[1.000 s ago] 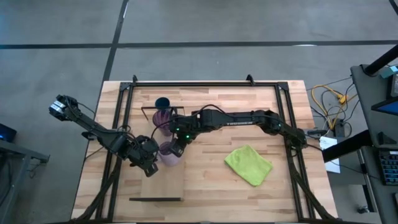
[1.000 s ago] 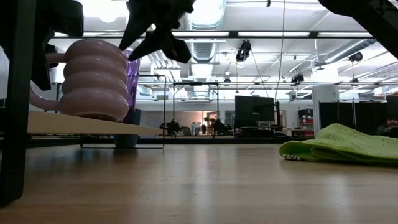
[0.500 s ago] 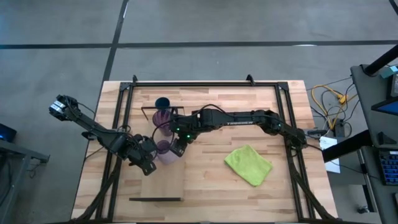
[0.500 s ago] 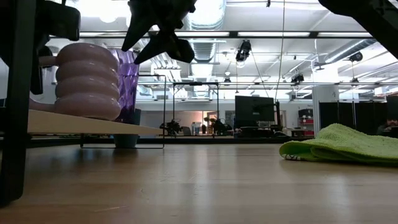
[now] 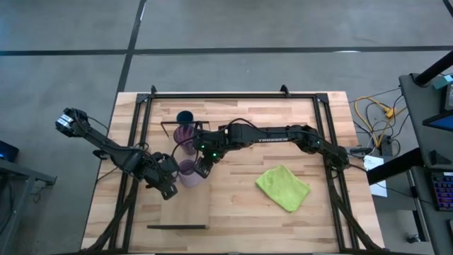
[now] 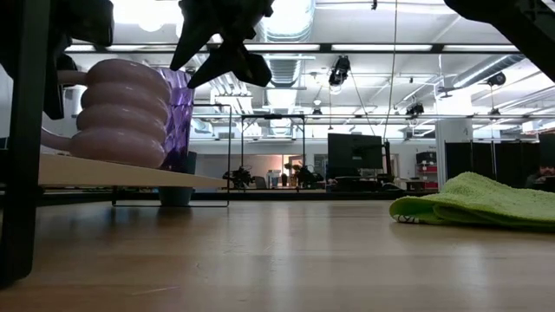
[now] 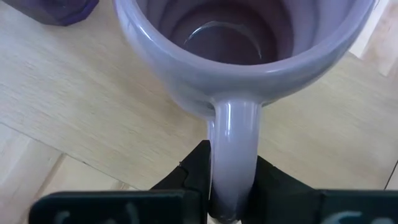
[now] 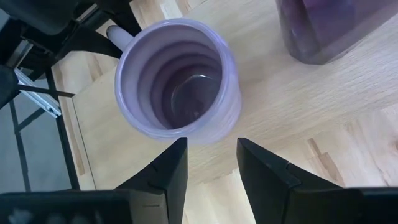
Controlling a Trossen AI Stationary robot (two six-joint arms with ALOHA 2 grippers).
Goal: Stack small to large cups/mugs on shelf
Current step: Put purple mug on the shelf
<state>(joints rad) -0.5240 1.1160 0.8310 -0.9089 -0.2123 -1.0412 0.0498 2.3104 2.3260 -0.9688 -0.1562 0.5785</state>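
Pale butcher-block wood makes up the table (image 5: 248, 205), which stands on grey concrete floor; a green cloth (image 5: 283, 186) lies on its right half. The low view alone shows the room behind: ceiling lights, ducts, a dark monitor (image 6: 354, 153). The lilac mug (image 5: 190, 172) sits on the shelf (image 5: 191, 205), just beside the purple tumbler (image 5: 185, 134); the dark blue cup (image 5: 185, 117) stands beyond. The left wrist view shows the left claw (image 7: 231, 186) clamped on the mug's handle. The right claw (image 8: 211, 165) hangs spread apart over the mug.
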